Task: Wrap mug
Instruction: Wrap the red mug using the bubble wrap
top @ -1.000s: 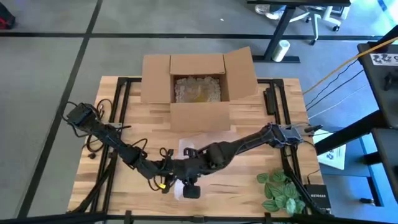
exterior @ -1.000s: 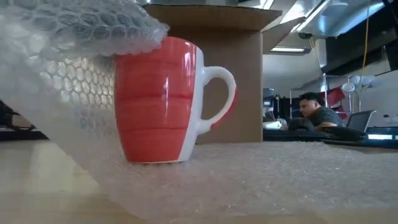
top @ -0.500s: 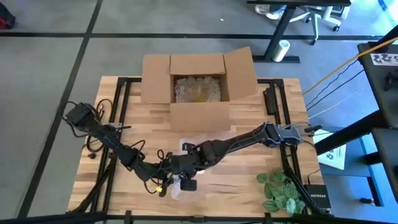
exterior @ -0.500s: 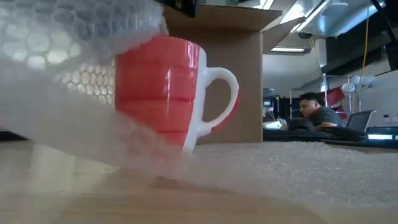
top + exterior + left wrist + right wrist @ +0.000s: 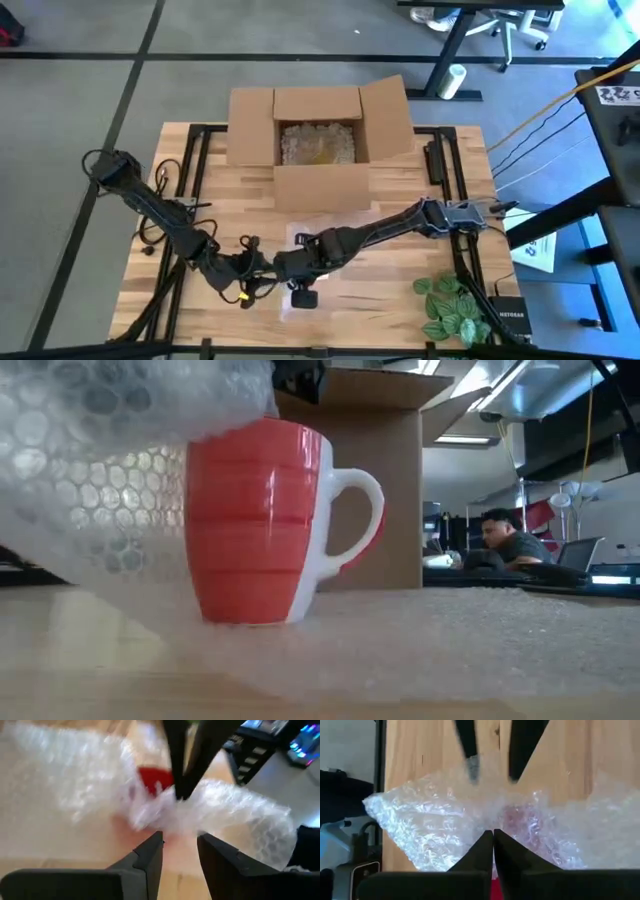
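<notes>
A red mug (image 5: 255, 520) with a white handle stands upright on a sheet of bubble wrap (image 5: 420, 645) near the table's front edge. A flap of the wrap (image 5: 110, 470) arches over the mug's top and one side. My right gripper (image 5: 493, 836) is shut on that flap just above the mug (image 5: 155, 780). My left gripper (image 5: 177, 842) stands open, level with the table, a little short of the bunched wrap, with nothing between its fingers. In the high view both grippers meet at the front centre, left (image 5: 256, 283) and right (image 5: 287, 272). My right gripper pinches a bunched fold of the bubble wrap (image 5: 492, 822) between its two shut fingers (image 5: 181, 780). The fingers come at it slanting down from the table's right side. The held flap is raised over the mug's rim, and the rest of the sheet lies on the table under the mug.
An open cardboard box (image 5: 318, 140) with pale filling stands at the back centre, close behind the mug. A green plant (image 5: 450, 305) lies at the front right. Cables run along the table's left side (image 5: 160, 215). A person sits at a desk (image 5: 505, 540) in the room beyond.
My right gripper has carried the wrap flap toward the table's left edge, farther over the mug's top. The mug rocked and its base was hidden by moving wrap; now it stands upright again. My left gripper has drawn back toward the left edge.
</notes>
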Motion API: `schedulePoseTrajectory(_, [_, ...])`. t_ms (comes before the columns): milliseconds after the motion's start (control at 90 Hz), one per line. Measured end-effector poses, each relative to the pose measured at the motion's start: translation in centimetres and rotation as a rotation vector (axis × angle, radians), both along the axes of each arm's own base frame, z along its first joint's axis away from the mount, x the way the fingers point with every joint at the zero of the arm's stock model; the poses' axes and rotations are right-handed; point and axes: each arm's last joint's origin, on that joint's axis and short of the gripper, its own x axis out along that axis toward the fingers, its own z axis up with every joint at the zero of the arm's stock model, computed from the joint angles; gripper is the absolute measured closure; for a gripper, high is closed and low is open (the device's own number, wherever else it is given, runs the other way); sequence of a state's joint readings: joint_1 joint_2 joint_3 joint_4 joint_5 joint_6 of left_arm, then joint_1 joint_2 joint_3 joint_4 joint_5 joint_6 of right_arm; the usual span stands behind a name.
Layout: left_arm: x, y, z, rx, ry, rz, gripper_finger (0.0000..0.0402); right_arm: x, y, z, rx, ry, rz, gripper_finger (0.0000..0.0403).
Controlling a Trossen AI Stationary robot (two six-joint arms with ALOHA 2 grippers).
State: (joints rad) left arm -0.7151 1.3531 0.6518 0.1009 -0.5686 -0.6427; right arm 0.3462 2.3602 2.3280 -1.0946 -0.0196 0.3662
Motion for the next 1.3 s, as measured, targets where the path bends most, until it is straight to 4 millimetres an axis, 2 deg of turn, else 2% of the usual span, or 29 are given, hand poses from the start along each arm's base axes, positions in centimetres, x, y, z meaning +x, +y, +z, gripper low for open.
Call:
schedulePoseTrajectory(222, [-1.2,-1.4,0.2,-0.032,-0.003,-0.055,0.0296,-0.3,-0.7,-0.3,-0.018,0.059,-0.019,0.0403])
schedulePoseTrajectory(333, [-2.2,-2.3,0.2,-0.047,-0.001,-0.091,0.0296,0.2,-1.3,-1.1,-0.002,0.083,-0.024,0.0403])
schedulePoseTrajectory(433, [-3.0,-3.0,0.1,-0.034,-0.002,-0.114,0.0296,0.8,-1.4,-2.7,0.04,0.123,-0.009,0.0403])
schedulePoseTrajectory(589, [-4.1,-3.6,-0.1,-0.022,0.008,-0.096,0.0296,1.7,-1.3,-6.3,0.105,0.211,0.018,0.0403])
schedulePoseTrajectory(700, [-4.4,-3.4,-0.9,-0.032,0.016,-0.072,0.0296,2.1,-1.2,-7.2,0.152,0.219,0.037,0.0403])
schedulePoseTrajectory(811, [-4.5,-3.1,-1.7,-0.046,0.007,-0.061,0.0296,2.2,-1.1,-7.3,0.162,0.214,0.047,0.0403])
schedulePoseTrajectory(944, [-4.5,-2.6,-2.3,0.006,-0.006,-0.024,0.0296,2.0,-1.0,-6.6,0.158,0.191,0.113,0.0403])
schedulePoseTrajectory(1200, [-3.6,-1.5,-2.5,0.117,-0.01,-0.004,0.0296,0.4,-0.3,-6.3,0.089,0.248,0.345,0.0403])
schedulePoseTrajectory(1300, [-3.2,-0.9,-2.7,0.155,0.007,0.013,0.0296,-0.1,-0.5,-6.3,0.062,0.298,0.359,0.0403])
